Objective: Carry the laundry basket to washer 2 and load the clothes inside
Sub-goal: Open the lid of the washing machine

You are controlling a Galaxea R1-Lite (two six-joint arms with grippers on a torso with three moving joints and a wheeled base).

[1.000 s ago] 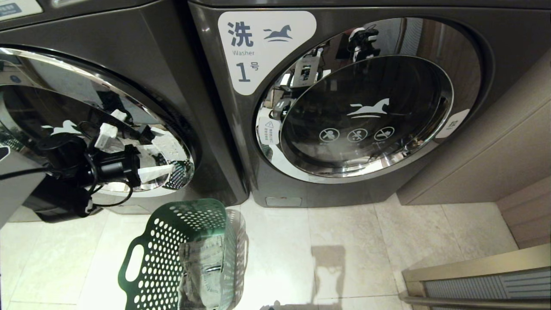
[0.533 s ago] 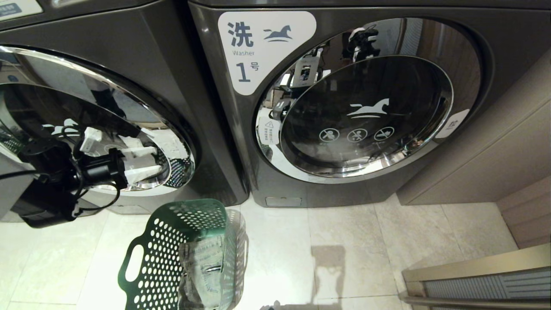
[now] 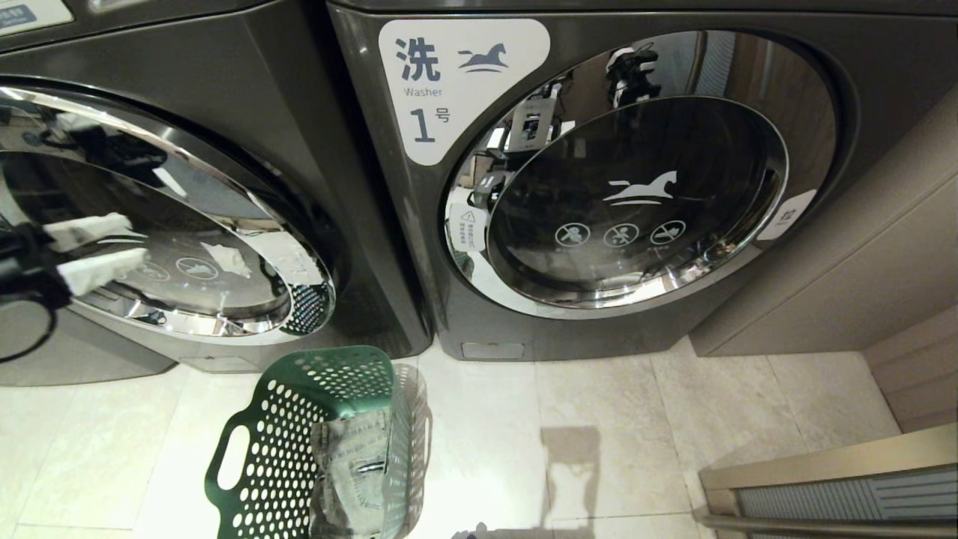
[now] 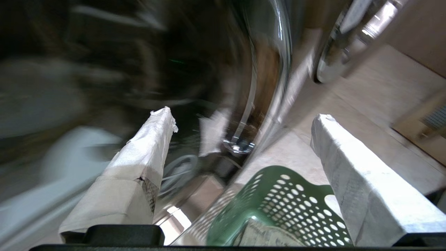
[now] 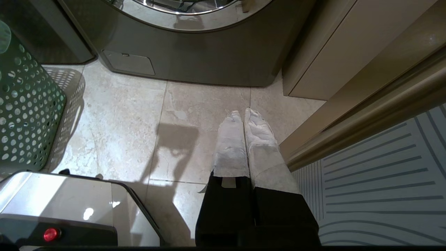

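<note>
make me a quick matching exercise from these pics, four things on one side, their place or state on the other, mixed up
Things:
1. laundry basket
2. clothes
3. left gripper
4. right gripper

Place or state:
A. shut, empty, pointing down over the floor tiles
B. open, in front of the left-hand washer door
C. lying inside the basket
D. standing on the floor before the two washers

Pairs: 1-D, 2-C, 3-B, 4-A

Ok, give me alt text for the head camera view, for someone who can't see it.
Two dark grey front-load washers with chrome-rimmed doors, the left door slightly ajar, fill the view, the right one labelled washer 1. The open left gripper reaches in from the left edge before the left washer's door. The green laundry basket stands on the tiled floor, with the denim clothes inside.
</note>
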